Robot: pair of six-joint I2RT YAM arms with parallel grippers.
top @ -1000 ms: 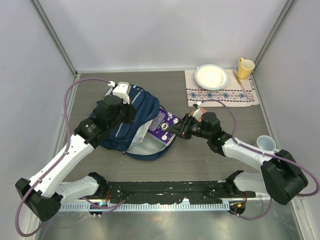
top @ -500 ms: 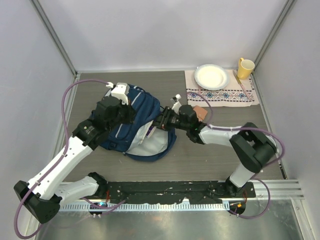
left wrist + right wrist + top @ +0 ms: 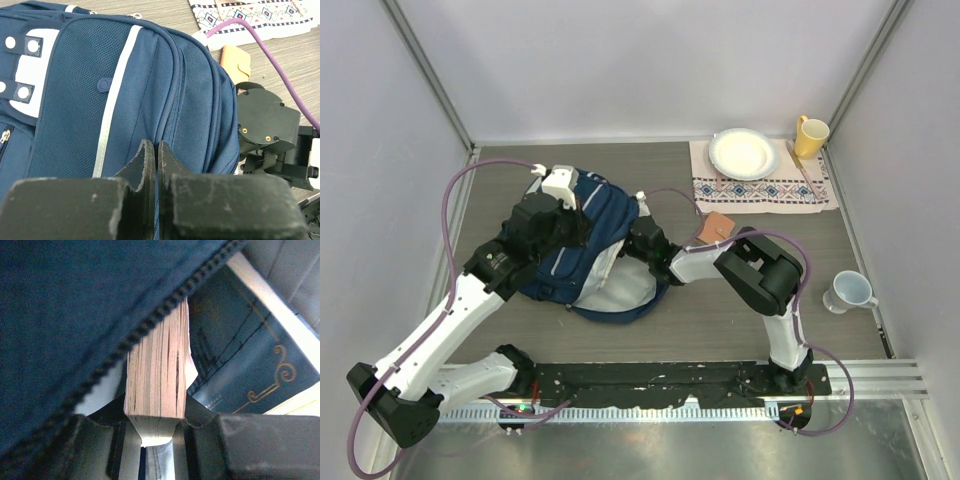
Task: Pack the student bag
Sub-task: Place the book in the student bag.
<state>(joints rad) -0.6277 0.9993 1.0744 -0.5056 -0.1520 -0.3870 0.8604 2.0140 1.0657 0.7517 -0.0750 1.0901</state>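
The student bag [image 3: 592, 250], navy blue with pale stripe trim, lies at the left middle of the table with its grey-lined mouth facing right. My left gripper [image 3: 578, 230] is shut on a fold of the bag's upper fabric [image 3: 156, 150] near the zip and holds it up. My right gripper [image 3: 638, 234] reaches into the bag's mouth and is shut on a book [image 3: 157, 370], whose tan page edges show between its fingers under the zip edge. A dark blue book cover with gold ornament [image 3: 250, 355] lies beside it inside the bag.
A tan wallet [image 3: 718, 226] lies just right of the bag. A patterned placemat [image 3: 765, 187] at the back right carries a white plate [image 3: 744, 153], with a yellow mug [image 3: 810, 135] beside it. A pale cup [image 3: 848, 290] stands at the right edge.
My right gripper has moved left with the purple-covered book, from outside the bag into its mouth. The book no longer shows from above. The left gripper has kept its hold.
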